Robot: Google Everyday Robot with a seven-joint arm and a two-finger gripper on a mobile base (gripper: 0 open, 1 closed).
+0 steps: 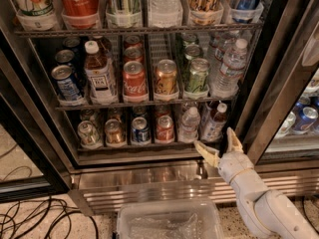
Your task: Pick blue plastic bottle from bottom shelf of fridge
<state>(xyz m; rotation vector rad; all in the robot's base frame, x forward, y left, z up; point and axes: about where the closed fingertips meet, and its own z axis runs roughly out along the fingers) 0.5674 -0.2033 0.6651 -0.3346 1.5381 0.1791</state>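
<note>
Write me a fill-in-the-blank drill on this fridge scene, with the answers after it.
1. The blue plastic bottle stands on the ___ shelf of the fridge.
2. Its screw cap is ___.
3. The gripper, in front of the shelf edge just below that bottle, has its jaws ___.
4. In the picture, the clear water bottle stands directly to the ___ of the blue one.

Missing words: bottom; white; open; left.
</note>
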